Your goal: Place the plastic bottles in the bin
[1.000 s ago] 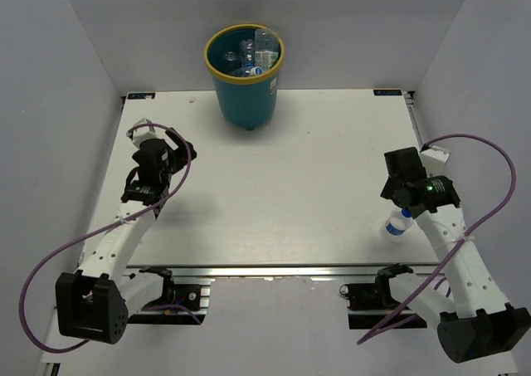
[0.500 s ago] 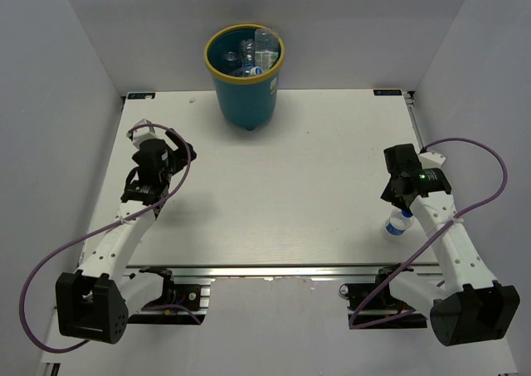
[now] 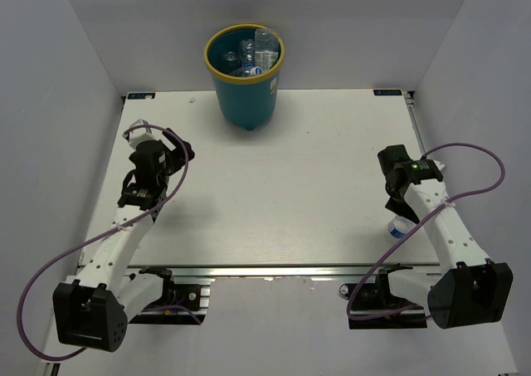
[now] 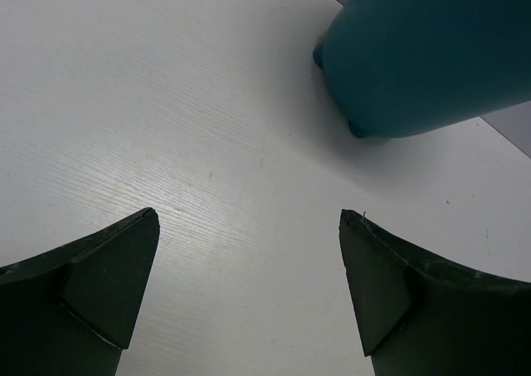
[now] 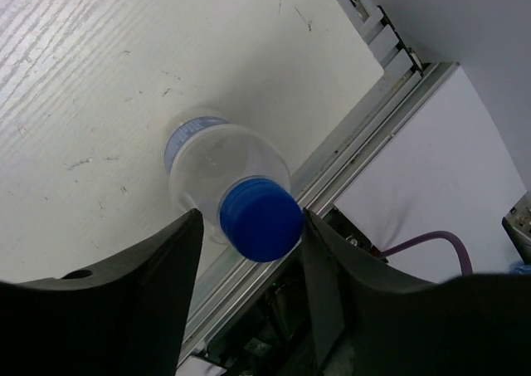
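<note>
A small clear plastic bottle (image 5: 217, 170) with a blue cap (image 5: 260, 210) stands upright near the table's front right edge, half hidden under my right arm in the top view (image 3: 399, 228). My right gripper (image 5: 252, 215) straddles its top, one finger on each side. The teal bin (image 3: 246, 90) with a yellow rim stands at the back centre, with several clear bottles (image 3: 255, 51) inside. My left gripper (image 4: 249, 220) is open over bare table, short of the bin's base (image 4: 415, 61).
The metal rail (image 5: 365, 135) of the table's front edge runs just beyond the bottle. Grey walls close in the table on three sides. A purple cable (image 3: 477, 156) loops from the right arm.
My right gripper has dropped over the bottle and its fingers have closed in on it. The left arm has barely moved.
</note>
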`<state>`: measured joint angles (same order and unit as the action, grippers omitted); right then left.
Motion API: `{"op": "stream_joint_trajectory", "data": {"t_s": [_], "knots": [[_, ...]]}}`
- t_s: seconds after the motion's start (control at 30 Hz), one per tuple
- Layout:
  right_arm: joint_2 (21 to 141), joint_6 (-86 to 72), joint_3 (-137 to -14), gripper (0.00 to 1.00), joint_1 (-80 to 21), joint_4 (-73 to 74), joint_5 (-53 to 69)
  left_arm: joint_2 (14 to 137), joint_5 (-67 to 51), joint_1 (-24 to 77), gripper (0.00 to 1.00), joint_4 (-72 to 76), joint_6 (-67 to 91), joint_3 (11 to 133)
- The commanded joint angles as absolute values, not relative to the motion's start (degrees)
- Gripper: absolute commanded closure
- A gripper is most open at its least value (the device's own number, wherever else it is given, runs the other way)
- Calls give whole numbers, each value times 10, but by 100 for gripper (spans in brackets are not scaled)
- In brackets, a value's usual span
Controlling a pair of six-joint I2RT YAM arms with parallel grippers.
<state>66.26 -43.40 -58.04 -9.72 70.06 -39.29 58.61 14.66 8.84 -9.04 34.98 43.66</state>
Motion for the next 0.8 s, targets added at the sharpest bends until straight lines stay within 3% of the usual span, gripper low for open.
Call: {"op": "stream_joint_trajectory", "data": {"t_s": [0.0, 0.27, 0.47, 0.63, 0.77], "knots": [[658, -457, -603, 45, -94, 724, -417, 570, 162, 91, 2, -98, 352, 442], [655, -435, -600, 66, -94, 707, -406, 561, 165, 91, 2, -98, 352, 441], [616, -409, -613, 100, -94, 686, -406, 562, 163, 91, 2, -97, 352, 440], [585, -279, -628, 100, -95, 593, -334, 562, 160, 90, 2, -97, 352, 440], [567, -172, -668, 100, -98, 419, -140, 562, 159, 91, 2, -101, 352, 440]]}}
